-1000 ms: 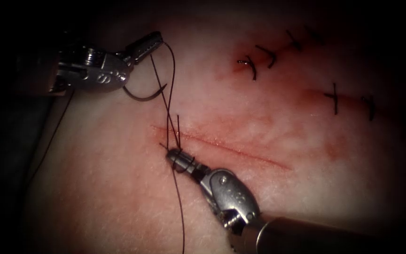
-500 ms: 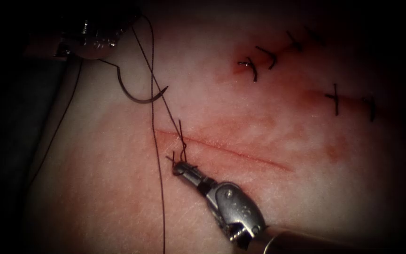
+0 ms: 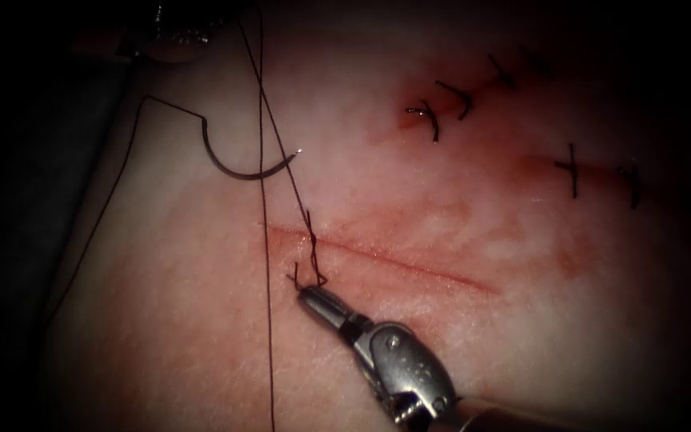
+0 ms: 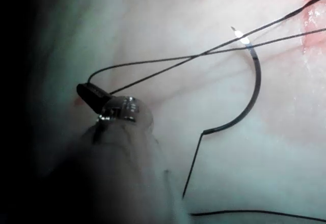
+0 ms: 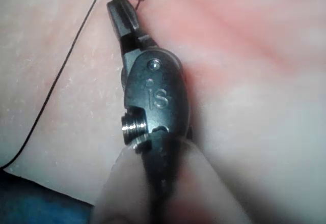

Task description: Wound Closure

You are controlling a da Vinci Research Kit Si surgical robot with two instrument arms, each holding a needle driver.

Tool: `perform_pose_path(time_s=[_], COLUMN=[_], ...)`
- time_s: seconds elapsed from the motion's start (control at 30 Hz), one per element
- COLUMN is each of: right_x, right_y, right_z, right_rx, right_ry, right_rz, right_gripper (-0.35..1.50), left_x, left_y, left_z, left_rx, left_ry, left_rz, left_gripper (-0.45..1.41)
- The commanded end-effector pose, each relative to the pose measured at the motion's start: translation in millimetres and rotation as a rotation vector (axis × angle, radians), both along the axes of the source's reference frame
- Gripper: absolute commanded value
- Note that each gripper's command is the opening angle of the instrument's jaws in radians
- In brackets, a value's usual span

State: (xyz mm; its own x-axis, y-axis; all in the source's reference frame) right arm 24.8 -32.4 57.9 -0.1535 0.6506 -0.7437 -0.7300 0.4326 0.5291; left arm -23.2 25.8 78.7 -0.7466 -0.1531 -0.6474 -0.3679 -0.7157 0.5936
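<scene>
Steel needle [image 3: 243, 166] free on tissue [image 3: 457, 336], beyond right tool [image 3: 307, 293] gripping thread [image 3: 265, 240].

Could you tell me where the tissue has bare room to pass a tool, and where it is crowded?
Free: tissue right of the right tool, below the cut. Crowded: the cut's left end, where the right tool holds thread near the lying needle, and the left tool holds thread.

The right tool [image 3: 307, 294] has slim dark jaws, a rounded silver wrist stamped "IS", and a protruding screw.
</scene>
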Motion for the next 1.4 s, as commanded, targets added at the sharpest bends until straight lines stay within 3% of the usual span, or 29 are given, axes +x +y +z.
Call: perform_pose_path(time_s=[0.03,0.53,0.87,1.1,1.4], right_x=[0.9,1.7,2.0,2.8,4.8], right_y=[-0.9,-1.7,-2.1,-5.8,-10.1], right_z=[0.4,-0.9,-1.0,0.6,1.4], right_rx=[0.001,-0.007,-0.011,-0.003,0.007], right_ry=[0.003,0.023,0.024,0.001,0.005], right_rz=[-0.002,-0.023,-0.025,-0.055,-0.104], right_gripper=[-0.35,-0.35,-0.35,-0.35,-0.35], left_x=[-0.4,-0.7,-0.7,-0.9,-1.2], left_y=[0.7,5.4,8.6,11.2,12.1], left_z=[1.1,5.9,8.7,10.9,11.5], left_rx=[0.003,0.118,0.179,0.231,0.240], left_ry=[-0.018,-0.271,-0.389,-0.474,-0.499], left_rz=[0.004,-0.013,-0.030,-0.035,-0.025], left_gripper=[-0.45,-0.45,-0.45,-0.45,-0.45])
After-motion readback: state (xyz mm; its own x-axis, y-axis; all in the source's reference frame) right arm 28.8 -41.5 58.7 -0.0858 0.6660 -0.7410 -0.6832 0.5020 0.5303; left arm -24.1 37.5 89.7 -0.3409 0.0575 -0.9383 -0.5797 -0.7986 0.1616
